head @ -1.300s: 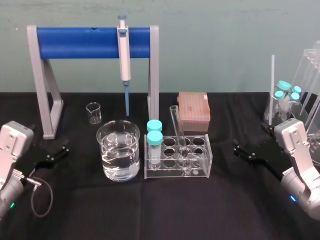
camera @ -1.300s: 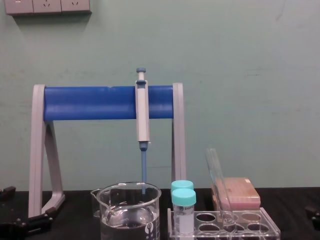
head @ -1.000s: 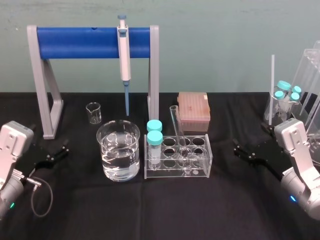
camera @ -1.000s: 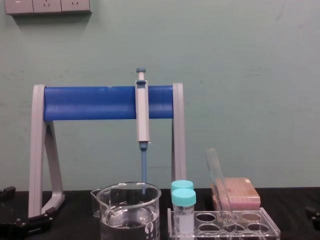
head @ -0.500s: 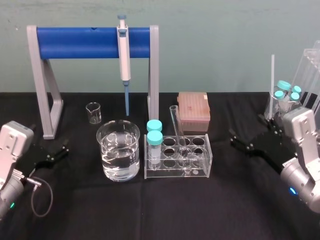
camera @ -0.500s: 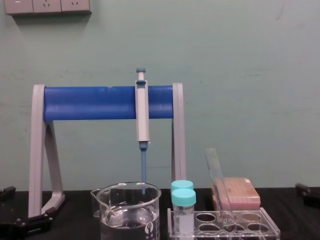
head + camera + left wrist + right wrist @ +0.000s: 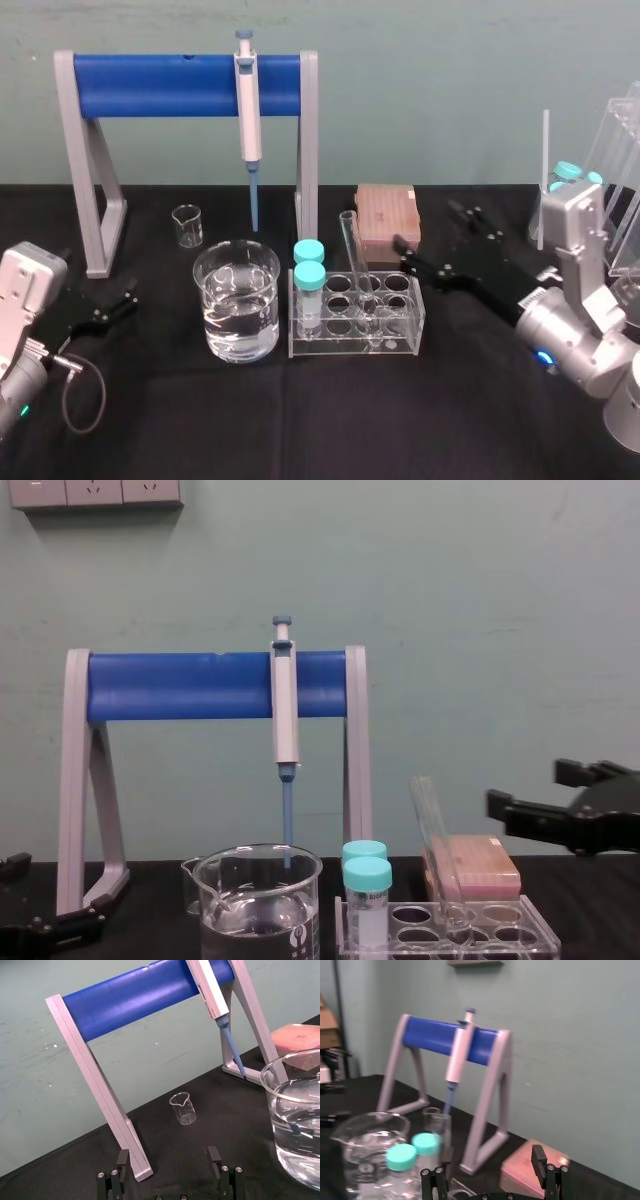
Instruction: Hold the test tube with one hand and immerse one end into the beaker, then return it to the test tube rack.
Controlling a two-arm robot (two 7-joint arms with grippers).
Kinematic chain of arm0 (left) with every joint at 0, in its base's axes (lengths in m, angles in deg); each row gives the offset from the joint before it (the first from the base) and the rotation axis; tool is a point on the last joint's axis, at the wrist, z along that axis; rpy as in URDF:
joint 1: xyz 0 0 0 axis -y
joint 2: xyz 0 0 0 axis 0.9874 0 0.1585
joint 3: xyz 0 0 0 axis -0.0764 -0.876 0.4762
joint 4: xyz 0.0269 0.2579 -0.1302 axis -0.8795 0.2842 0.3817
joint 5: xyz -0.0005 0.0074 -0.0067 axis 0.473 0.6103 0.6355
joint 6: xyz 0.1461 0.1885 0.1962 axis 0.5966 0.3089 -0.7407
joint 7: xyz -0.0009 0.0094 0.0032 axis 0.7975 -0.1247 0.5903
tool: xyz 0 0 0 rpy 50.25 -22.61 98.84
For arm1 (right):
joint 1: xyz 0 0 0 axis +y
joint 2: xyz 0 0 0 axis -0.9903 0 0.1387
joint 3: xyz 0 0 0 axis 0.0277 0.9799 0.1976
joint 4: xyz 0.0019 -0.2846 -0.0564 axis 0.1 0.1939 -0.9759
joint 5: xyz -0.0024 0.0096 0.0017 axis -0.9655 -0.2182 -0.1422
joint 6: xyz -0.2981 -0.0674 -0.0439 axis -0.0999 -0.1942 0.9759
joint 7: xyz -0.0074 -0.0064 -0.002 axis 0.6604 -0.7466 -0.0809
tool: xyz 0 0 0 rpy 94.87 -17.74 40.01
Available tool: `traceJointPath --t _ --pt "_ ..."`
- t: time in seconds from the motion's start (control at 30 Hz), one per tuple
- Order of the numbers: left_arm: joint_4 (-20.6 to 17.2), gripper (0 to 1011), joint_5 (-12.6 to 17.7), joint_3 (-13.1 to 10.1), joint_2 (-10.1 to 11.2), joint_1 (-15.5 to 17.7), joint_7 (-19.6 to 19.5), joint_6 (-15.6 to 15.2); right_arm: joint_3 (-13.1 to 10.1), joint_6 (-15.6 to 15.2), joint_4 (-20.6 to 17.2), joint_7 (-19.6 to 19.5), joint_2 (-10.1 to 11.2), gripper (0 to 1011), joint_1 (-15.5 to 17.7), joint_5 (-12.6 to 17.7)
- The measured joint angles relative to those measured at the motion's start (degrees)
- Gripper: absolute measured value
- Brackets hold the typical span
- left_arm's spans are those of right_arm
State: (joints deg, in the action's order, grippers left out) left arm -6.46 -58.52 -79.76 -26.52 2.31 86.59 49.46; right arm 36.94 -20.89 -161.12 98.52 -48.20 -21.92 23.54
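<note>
Nearest the body, the left gripper (image 7: 128, 298) is kept parked at the table's left edge, its fingers held apart around nothing. Just ahead, the beaker (image 7: 212, 300) is seen part-filled with clear liquid. The test tube rack (image 7: 405, 328) is set just beside it on the right, with two teal-capped vials (image 7: 309, 268) standing at its left end. The test tube (image 7: 357, 262) is found in a hole near the rack's middle, leaning with its open mouth tipped to the left, untouched.

Now the change: the right gripper (image 7: 427, 224) has been swung in from the table's right side and raised. It is now held level with the tube's upper part, just to its right, near the pink box (image 7: 385, 210). Its fingers are spread wide, with nothing between them. An approach for the pick-up is judged to be under way; no part of the task has been completed yet. The closing-in should be made gently, since the leaning glass could be knocked against the vials. Farthest back, the pipette (image 7: 246, 95) is hung on the blue stand (image 7: 170, 85).
</note>
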Motion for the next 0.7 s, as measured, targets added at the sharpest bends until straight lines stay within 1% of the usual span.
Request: traceJointPath --t 0.3,0.5,0.7 --pt "0.0 1000 0.0 0.0 0.0 0.0 0.0 0.0 1.7 -0.7 0.9 5.0 -1.8 1002 -1.8 -0.3" --pt "0.0 1000 0.0 0.0 0.0 0.0 0.0 0.0 2.1 -1.5 2.1 6.8 -2.8 1002 -2.7 -0.7" --pt "0.0 1000 0.0 0.0 0.0 0.0 0.0 0.0 2.5 -3.3 4.6 8.2 -4.3 1002 -4.4 -1.4"
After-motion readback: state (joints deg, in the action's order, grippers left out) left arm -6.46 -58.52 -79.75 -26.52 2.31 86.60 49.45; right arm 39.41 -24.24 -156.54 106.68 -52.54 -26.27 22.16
